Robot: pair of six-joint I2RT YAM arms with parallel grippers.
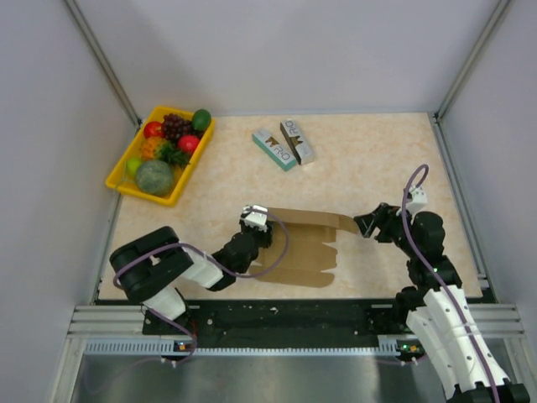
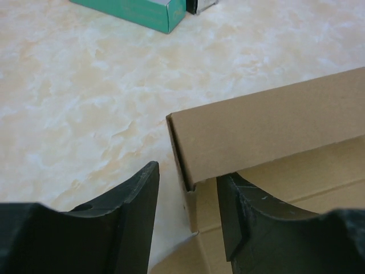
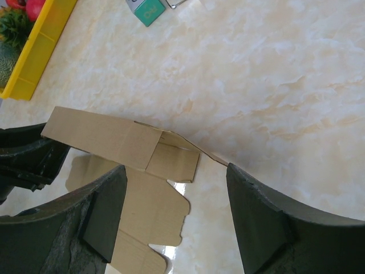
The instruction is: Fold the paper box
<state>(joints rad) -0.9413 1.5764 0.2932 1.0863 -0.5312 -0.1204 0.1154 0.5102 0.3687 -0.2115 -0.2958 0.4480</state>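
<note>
Overhead view. Flat die-cut sheet of plain brown cardboard, the paper box [image 1: 306, 252], lies on the marbled beige tabletop [image 1: 386, 159], just toward 6 o'clock of centre, between the two arms. Its far long panel is raised along the 12 o'clock edge. The rest lies flat, with scalloped tabs at the 3 o'clock end.

Left arm: base at the table's 7 o'clock, forearm low and stretched toward 2 o'clock. The left gripper [image 1: 256, 218] sits at the sheet's 10 o'clock corner. In the wrist view its dark fingers [image 2: 131, 222] straddle the end of the raised panel. The jaws are apart, not clamped: a strip of table shows between the left-hand finger and the cardboard, and the other finger is right against the panel's inner side.

Right arm: base at 5 o'clock, elbow up, wrist turned toward 9 o'clock. The right gripper [image 1: 363, 225] is at the sheet's 2 o'clock end. The jaws are spread wide, with the end flap lying between the fingers. A thin creased edge reaches the right-hand finger; whether it touches I cannot tell.

Elsewhere: a yellow plastic tray [image 1: 120, 178] of fruit at 10 o'clock; a small teal printed box [image 1: 273, 149] and a small brown-and-white printed box [image 1: 298, 140] side by side at 12 o'clock, well apart from the sheet.
</note>
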